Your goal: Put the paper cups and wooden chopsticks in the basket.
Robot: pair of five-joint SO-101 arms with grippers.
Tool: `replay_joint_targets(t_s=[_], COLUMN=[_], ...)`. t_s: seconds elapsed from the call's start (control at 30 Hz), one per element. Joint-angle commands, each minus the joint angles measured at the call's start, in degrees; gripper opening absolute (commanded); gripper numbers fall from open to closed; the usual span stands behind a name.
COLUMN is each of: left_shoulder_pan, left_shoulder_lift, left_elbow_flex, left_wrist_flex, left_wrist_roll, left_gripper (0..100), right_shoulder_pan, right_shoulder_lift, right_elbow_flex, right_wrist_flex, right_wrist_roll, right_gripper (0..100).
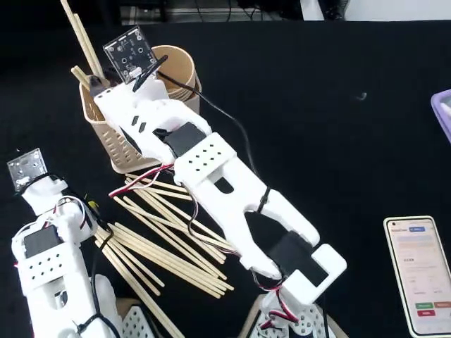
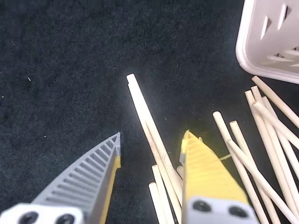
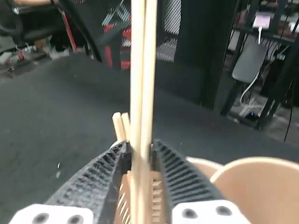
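A beige basket (image 1: 116, 151) stands at the back left with a paper cup (image 1: 180, 67) upright inside it. My right gripper (image 3: 140, 144) hovers over the basket's left end, shut on a pair of wooden chopsticks (image 3: 140, 70) that stick straight up (image 1: 81, 35). The cup's rim (image 3: 252, 186) lies just beside that gripper. Several loose chopsticks (image 1: 169, 232) lie fanned on the black table in front of the basket. My left gripper (image 2: 152, 135) is open low over the pile's left edge, straddling two chopsticks (image 2: 142, 112), with the basket's corner (image 2: 266, 42) farther off.
A phone (image 1: 419, 271) lies at the front right edge. A purple object (image 1: 442, 109) pokes in at the right edge. The right arm (image 1: 232, 190) stretches diagonally across the pile of chopsticks. The black table's right half (image 1: 331, 127) is mostly bare.
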Motion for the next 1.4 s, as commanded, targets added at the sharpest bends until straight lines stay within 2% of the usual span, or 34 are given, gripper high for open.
replay_joint_targets(t_s=[0.0,0.13,0.3,0.57,0.9,1.03,1.2,1.37], left_shoulder_pan=[-0.7,-0.7,-0.7,-0.5,-0.6,-0.6,-0.4,-0.5], left_shoulder_lift=[-0.6,-0.6,-0.6,-0.6,-0.6,-0.6,-0.6,-0.6], left_elbow_flex=[-0.7,-0.7,-0.7,-0.7,-0.7,-0.7,-0.7,-0.7], left_wrist_flex=[-1.0,-1.0,-1.0,-1.0,-1.0,-1.0,-1.0,-1.0], left_wrist_roll=[0.6,0.6,0.6,0.6,0.6,0.6,0.6,0.6], left_gripper=[22,22,22,22,22,22,22,22], right_shoulder_pan=[-0.3,-0.1,-0.3,-1.5,-1.5,-1.5,-1.5,-1.2], right_shoulder_lift=[-1.1,-5.1,-16.3,-34.2,-49.4,-53.0,-53.1,-51.8], right_elbow_flex=[-4.4,-7.6,-9.8,-2.1,22.1,36.4,52.3,61.8], right_wrist_flex=[5.5,11.7,24.4,40.0,40.6,40.1,33.1,24.4], right_wrist_roll=[-0.3,-0.3,-0.3,-0.3,-0.2,0.1,10.1,11.3], right_gripper=[19.8,19.8,19.8,19.8,19.8,19.8,19.8,20.1])
